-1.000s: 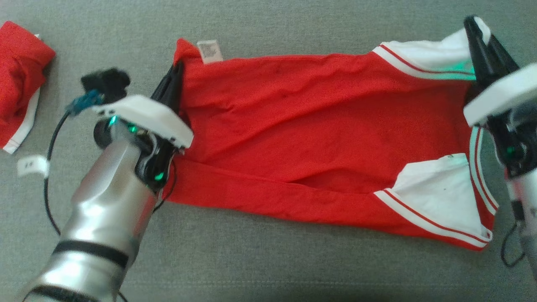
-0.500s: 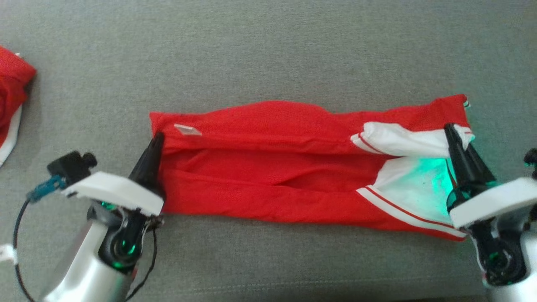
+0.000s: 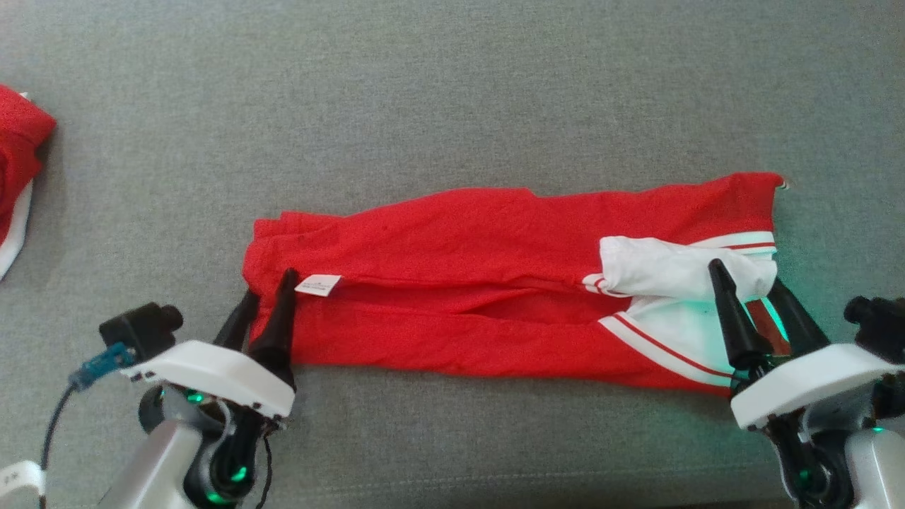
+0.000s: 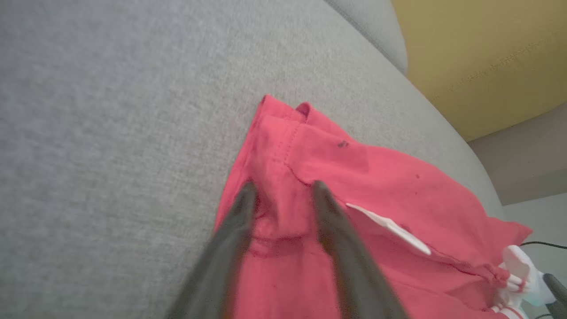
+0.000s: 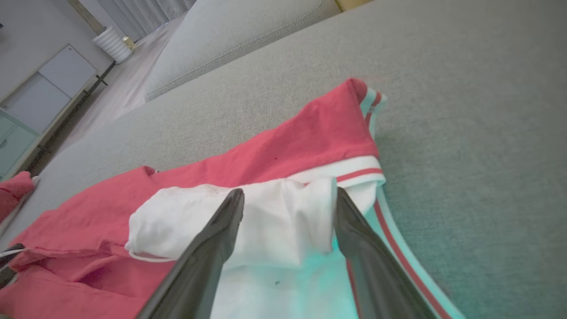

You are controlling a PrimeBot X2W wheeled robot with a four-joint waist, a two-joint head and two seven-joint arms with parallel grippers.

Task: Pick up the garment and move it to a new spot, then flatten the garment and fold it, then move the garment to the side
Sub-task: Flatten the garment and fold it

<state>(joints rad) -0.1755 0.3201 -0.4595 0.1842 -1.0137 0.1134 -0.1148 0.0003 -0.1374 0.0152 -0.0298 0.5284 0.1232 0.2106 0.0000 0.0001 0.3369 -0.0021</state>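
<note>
Head view: red knit garment with white striped trim (image 3: 459, 233) lies folded lengthwise on grey sofa cushion (image 3: 452, 106). Left claw (image 3: 270, 286) and right claw (image 3: 746, 276) spread wide at its ends, gripping nothing. Probably left: further fold, move aside.

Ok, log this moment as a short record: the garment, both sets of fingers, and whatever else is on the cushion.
surface: grey cushion
garment: red garment, folded lengthwise into a long strip, lying on the cushion
white sleeve: folded over near the strip's right end
label: white, on top near the left end
left fingers: apart, straddling the garment's left end
right fingers: apart, either side of the white sleeve
other: second red garment, at the head view's far left edge
</note>
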